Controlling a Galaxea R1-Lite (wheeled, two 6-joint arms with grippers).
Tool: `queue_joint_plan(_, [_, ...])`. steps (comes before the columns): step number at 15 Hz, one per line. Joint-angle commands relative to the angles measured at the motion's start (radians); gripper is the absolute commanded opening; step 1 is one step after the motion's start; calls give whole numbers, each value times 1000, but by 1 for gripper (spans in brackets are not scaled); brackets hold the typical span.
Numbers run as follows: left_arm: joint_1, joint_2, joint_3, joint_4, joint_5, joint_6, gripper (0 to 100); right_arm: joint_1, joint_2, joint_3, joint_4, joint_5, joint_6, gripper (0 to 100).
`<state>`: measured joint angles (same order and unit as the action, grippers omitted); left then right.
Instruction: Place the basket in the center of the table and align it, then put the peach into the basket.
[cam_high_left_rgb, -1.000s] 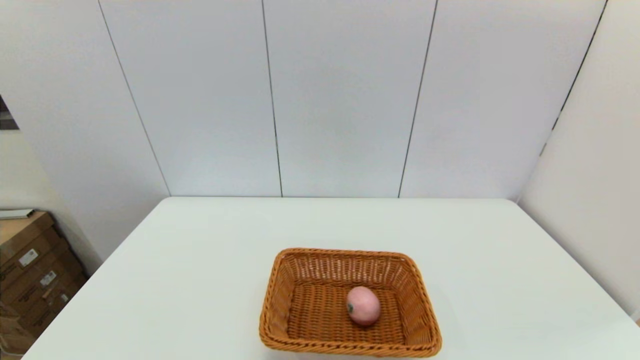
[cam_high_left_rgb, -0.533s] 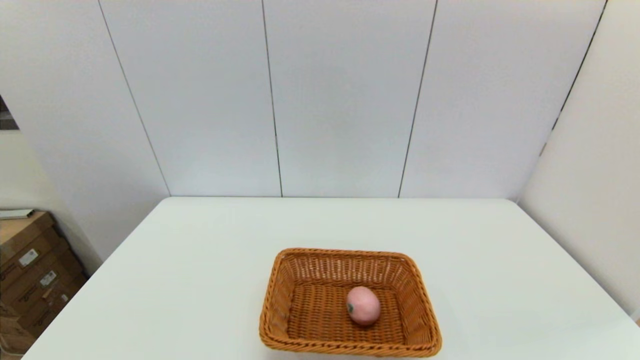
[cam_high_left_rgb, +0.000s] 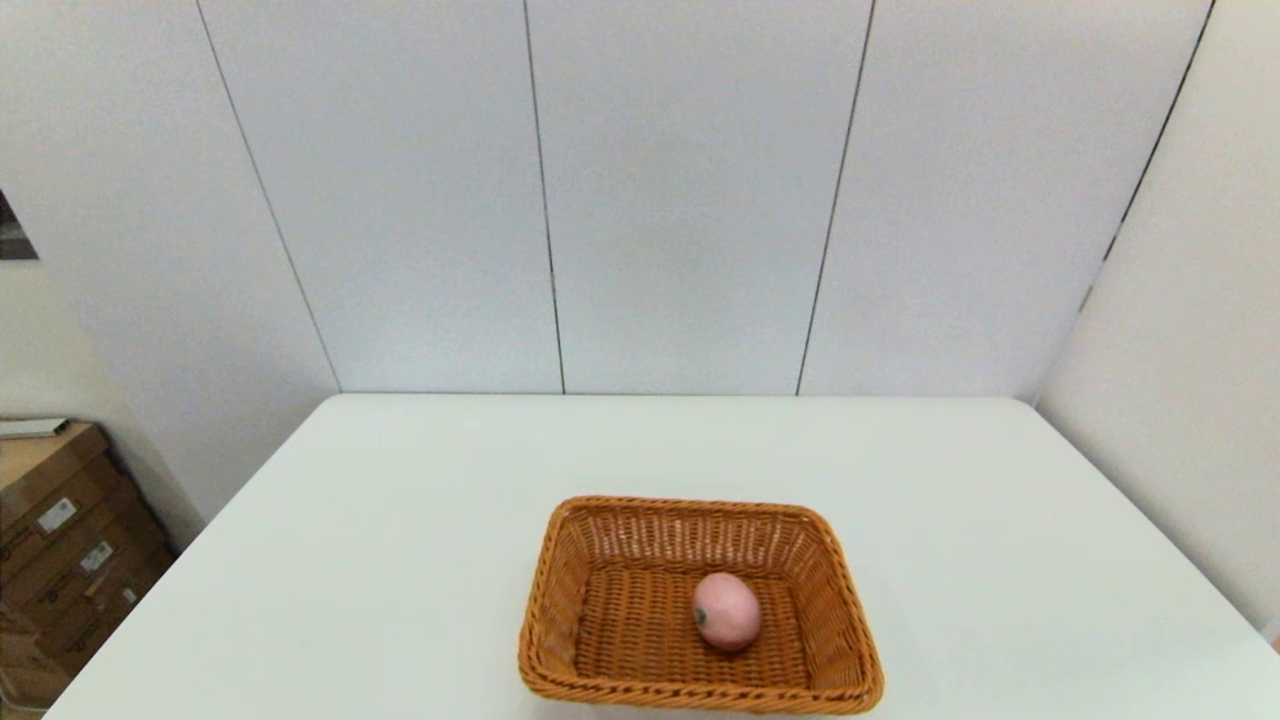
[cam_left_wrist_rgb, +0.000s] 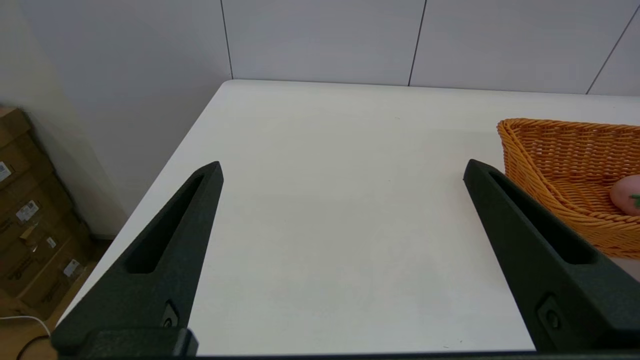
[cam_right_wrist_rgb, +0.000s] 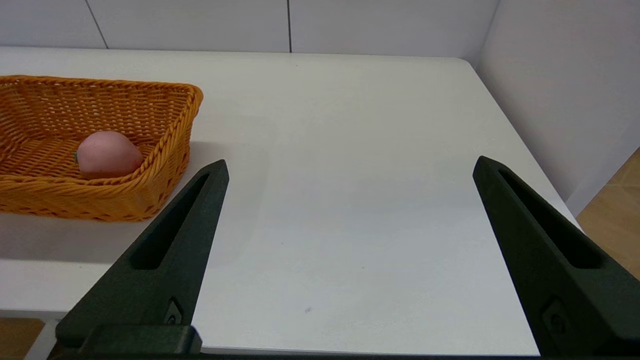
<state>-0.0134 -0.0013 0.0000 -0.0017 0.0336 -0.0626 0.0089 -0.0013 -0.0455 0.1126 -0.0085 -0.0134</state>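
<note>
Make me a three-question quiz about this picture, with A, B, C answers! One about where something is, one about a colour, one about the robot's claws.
1. Where is the peach?
A. inside the basket
B. on the bare table
C. in a gripper

2. What colour is the basket?
A. blue
B. orange-brown
C. black

3. How are the left gripper and right gripper?
A. both shut
B. one holding the peach
C. both open, empty

Answers: A, the peach lies on the basket's woven floor; B, its wicker is orange-brown; C, each gripper's fingers stand wide apart over the table.
</note>
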Motion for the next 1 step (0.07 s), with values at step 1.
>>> queue_joint_plan(1, [0, 0, 0, 0, 0, -5, 100, 0, 1, 0, 1, -5, 7, 100])
